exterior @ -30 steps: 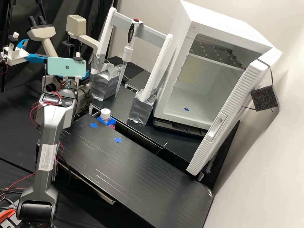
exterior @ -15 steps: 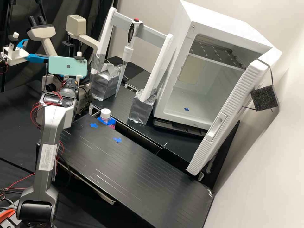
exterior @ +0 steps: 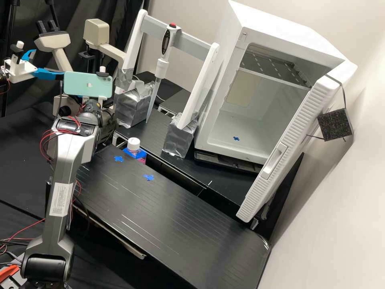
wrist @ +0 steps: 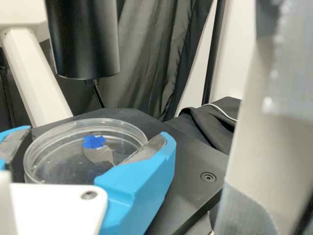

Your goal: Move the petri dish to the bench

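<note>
Black cloth [wrist: 151, 54] hangs at the back of the room. Nearer, two blue tape crosses [exterior: 148, 177] are stuck on the black tabletop [exterior: 172, 216], close to its far edge. Beyond this edge is a white-capped bottle [exterior: 134, 144]. The gripper [wrist: 94, 139] is spread widely, with its fingers against both sides of the clear round petri dish [wrist: 44, 138], and has hold of it. The dish is over the flat black microscope stage [wrist: 183, 166]; whether it touches the stage, I cannot tell.
</note>
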